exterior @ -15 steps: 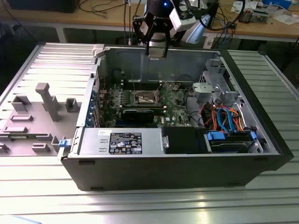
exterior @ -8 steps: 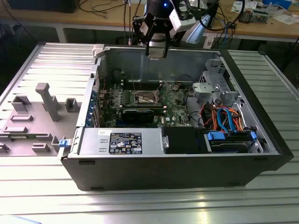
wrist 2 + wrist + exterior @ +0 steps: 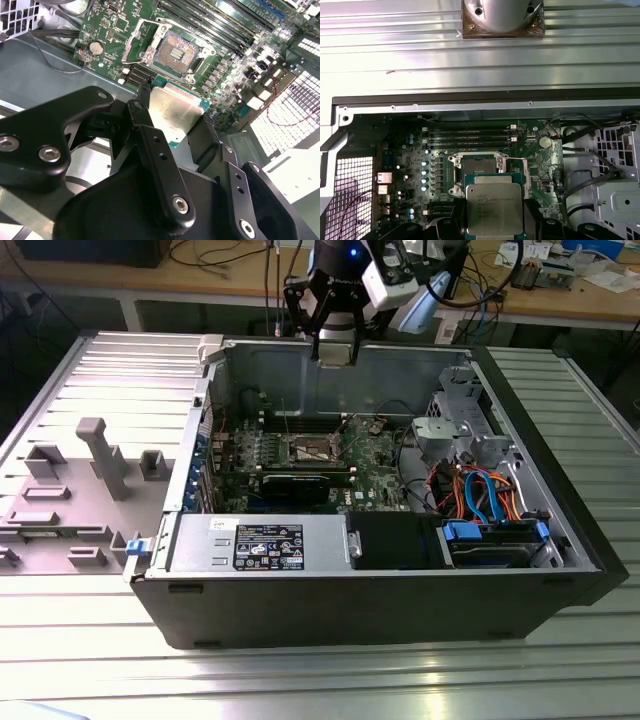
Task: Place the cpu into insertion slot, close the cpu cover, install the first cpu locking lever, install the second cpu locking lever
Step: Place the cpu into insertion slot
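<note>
Gripper point(image 3: 335, 352) hangs above the open computer case point(image 3: 300, 605), near its back wall in the exterior view.

Jaws: clamped on the cpu point(image 3: 177, 112). One black finger point(image 3: 142, 107) presses one edge and the opposite finger point(image 3: 210, 131) presses the other. The chip sits squarely between them, flat, with its dull silver top facing both wrist cameras. Its green edge shows just past the fingertips. In the first wrist view the cpu point(image 3: 494, 206) spans the whole gap of the gripper point(image 3: 494, 216).

Insertion slot point(image 3: 176, 48): beyond the jaws, below the held chip and apart from it, with no contact. The brownish-gold contact field is uncovered. In the first wrist view the insertion slot point(image 3: 479, 164) lies just ahead of the chip's leading edge, and the chip overlaps part of it from the camera's line. In the exterior view the slot point(image 3: 310, 448) sits low in the case, well under the gripper.

Cpu cover point(image 3: 131, 42): a thin silver frame, lifted off the contact field and standing along the socket's side away from the jaws' centre line. I can't tell its exact angle.

Around the socket: green motherboard point(image 3: 115, 25), long black memory slots point(image 3: 200, 15) on the far side of the socket from the jaws, and a coin battery point(image 3: 96, 48) off to one side.
</note>
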You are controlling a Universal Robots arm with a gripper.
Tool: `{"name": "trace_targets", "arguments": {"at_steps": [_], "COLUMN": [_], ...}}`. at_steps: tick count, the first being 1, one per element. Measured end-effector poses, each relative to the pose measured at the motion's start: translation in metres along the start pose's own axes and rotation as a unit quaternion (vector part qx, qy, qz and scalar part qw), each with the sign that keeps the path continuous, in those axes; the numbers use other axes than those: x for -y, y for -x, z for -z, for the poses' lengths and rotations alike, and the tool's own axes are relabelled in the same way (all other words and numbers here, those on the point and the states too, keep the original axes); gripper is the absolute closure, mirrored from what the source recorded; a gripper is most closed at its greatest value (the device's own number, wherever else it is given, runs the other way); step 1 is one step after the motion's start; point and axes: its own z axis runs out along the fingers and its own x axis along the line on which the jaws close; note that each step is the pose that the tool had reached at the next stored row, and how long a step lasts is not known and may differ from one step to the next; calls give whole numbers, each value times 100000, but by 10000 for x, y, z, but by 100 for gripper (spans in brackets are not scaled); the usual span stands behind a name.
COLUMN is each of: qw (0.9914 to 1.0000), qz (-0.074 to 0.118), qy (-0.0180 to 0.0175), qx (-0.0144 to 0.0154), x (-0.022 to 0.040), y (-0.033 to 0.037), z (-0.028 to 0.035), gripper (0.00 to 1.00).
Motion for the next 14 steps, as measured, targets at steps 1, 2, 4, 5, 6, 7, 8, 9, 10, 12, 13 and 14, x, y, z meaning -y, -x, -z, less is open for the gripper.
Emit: {"name": "trace_targets", "arguments": {"at_steps": [1, 2, 4, 5, 6, 7, 8, 9, 10, 12, 13, 14], "qw": [100000, 100000, 100000, 100000, 100000, 100000, 100000, 100000, 100000, 100000, 100000, 100000], "qz": [0, 2, 2, 1, 2, 3, 0, 3, 0, 3, 0, 4], "qy": [5, 3, 2, 0, 1, 4, 4, 1, 6, 0, 1, 2], "qx": [2, 2, 2, 1, 3, 3, 3, 2, 2, 2, 2, 1], "x": [0, 1, 1, 1, 1, 1, 1, 2, 2, 2, 3, 3], "y": [0, 0, 0, 0, 0, 0, 0, 1, 0, 1, 1, 1], "z": [-3, -4, -9, -11, -12, -14, -16, -18, -22, -27, -29, -31], "gripper": [45, 45, 45, 45, 45, 45, 45, 45, 45, 45, 45, 45]}}
